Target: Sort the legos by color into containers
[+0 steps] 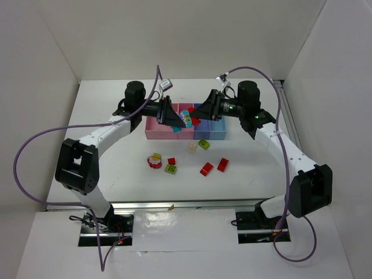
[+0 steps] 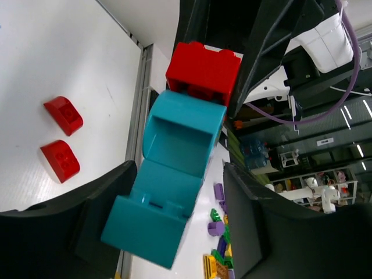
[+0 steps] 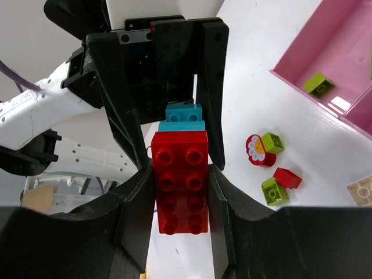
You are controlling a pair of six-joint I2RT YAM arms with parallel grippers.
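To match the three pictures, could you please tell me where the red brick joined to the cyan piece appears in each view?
Top external: the red brick is at centre, over the row of bins.
Left wrist: top centre, beyond the cyan piece.
Right wrist: lower centre, held in the right claw.
Shared landmark: the cyan piece joined to it, visible in all three.

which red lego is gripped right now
The red brick in the right end effector, joined to the cyan piece; the reds on the table lie loose.
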